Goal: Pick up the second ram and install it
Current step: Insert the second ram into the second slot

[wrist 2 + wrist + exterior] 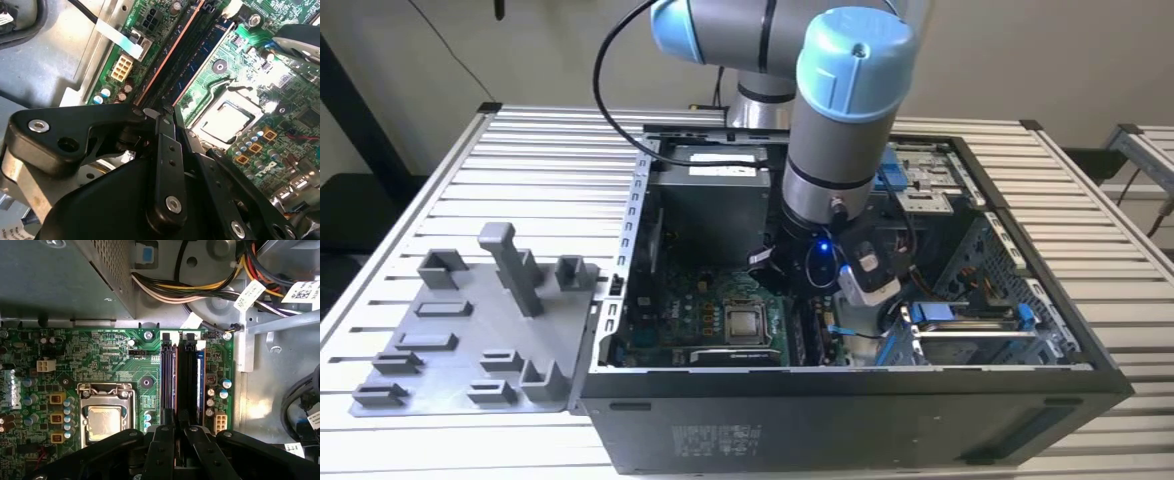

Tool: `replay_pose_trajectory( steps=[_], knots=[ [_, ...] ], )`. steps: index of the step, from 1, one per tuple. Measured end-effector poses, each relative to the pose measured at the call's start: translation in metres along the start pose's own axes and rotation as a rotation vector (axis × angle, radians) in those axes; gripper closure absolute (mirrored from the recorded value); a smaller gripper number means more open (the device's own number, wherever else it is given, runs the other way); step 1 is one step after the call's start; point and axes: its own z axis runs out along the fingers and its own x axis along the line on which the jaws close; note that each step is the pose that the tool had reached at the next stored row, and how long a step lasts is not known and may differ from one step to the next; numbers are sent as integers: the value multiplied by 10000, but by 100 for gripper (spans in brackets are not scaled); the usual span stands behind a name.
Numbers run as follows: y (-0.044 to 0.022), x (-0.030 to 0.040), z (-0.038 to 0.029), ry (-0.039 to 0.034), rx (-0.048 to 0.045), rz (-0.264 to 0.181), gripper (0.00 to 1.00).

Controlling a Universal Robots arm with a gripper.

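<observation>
My gripper [179, 429] hangs low inside the open computer case [854, 385], right over the memory slots of the green motherboard [100, 347]. The second ram [184, 385], a long dark stick, stands on edge in a slot. Its near end lies between my fingertips, which are closed on it. In the second wrist view the same stick [176, 61] runs away from the gripper [159, 111] between two orange slot edges. Another dark stick [168, 380] sits in the neighbouring slot. In the exterior view the arm's wrist [834, 285] partly covers the slots.
The filled processor socket [104, 422] lies close beside the slots. A grey power supply box [60, 275] and a bundle of coloured cables [200, 287] sit past the slots' far end. A grey holder with upright posts [520, 270] stands outside the case at the exterior view's left.
</observation>
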Motion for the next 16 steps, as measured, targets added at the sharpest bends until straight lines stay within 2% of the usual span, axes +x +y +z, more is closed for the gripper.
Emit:
replay_pose_trajectory(
  steps=[6, 7, 8, 9, 14, 16],
  knots=[
    [0, 0, 13, -1, -4, 0, 85],
    [0, 0, 13, -1, -4, 0, 78],
    [0, 0, 2, 0, -3, 1, 78],
    [3, -2, -67, -1, -3, 5, 78],
    [10, -7, -284, -2, -2, 5, 78],
    [12, -7, -285, -1, -4, 4, 78]
  ],
)
